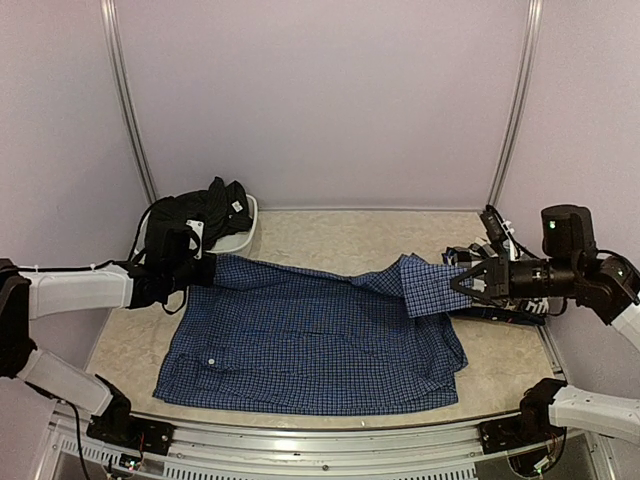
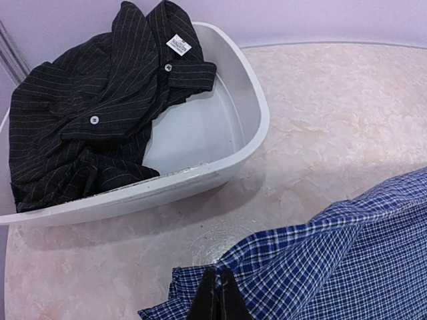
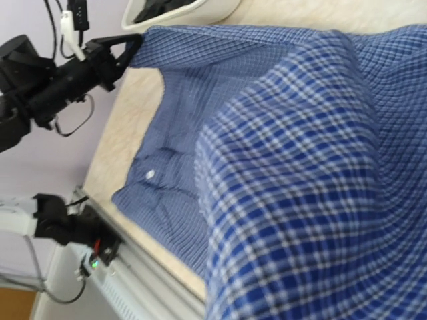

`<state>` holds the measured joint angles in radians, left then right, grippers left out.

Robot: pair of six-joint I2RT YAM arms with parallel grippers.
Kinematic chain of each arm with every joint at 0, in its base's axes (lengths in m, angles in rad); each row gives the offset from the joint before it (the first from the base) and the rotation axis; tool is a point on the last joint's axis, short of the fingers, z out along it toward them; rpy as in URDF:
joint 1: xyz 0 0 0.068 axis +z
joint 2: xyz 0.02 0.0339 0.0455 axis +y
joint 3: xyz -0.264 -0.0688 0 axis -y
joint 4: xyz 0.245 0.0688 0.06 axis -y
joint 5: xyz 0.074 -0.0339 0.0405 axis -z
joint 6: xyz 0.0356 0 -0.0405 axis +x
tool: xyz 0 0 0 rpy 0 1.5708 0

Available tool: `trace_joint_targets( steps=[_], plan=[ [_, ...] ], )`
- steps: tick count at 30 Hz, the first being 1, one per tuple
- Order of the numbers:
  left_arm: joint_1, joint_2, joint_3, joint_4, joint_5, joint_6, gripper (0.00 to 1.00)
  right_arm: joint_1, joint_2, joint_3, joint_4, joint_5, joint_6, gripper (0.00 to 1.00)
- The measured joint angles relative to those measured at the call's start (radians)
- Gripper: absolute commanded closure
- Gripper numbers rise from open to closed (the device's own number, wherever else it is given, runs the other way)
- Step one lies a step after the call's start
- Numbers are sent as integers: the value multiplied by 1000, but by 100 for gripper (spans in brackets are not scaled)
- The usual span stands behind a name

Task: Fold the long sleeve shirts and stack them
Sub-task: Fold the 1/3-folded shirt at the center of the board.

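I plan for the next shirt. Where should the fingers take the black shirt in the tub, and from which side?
Take the black shirt by its collar, near the white label: it lies uppermost and spread, while the rest is crumpled. Come from above, since the white tub's rim blocks the sides.

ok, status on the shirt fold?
Left gripper: fingers shut on blue shirt, far-left corner. Right gripper: shut on its right side, lifted. Black shirt in white basin, out of the way.

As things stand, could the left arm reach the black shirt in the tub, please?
Probably, once freed: the tub sits just beyond the left claw, but that claw is shut on the blue shirt.
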<state>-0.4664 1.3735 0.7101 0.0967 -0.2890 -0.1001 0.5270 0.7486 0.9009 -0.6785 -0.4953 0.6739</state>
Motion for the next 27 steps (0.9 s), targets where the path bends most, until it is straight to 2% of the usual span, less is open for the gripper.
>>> trace_joint_targets(
  steps=[9, 17, 22, 27],
  plan=[
    [-53, -134, -88, 9, -97, -33, 100, 3, -121, -17, -91, -71, 59, 100],
    [-99, -307, -254, 31, -184, -52, 98, 5, -153, 4, -200, -93, 50, 100],
    [-124, -362, -301, 45, -220, -53, 93, 6, -161, 51, -260, -97, 26, 100],
    [-137, -360, -301, 43, -259, -63, 83, 7, -177, 71, -311, -100, 3, 100]
  ],
)
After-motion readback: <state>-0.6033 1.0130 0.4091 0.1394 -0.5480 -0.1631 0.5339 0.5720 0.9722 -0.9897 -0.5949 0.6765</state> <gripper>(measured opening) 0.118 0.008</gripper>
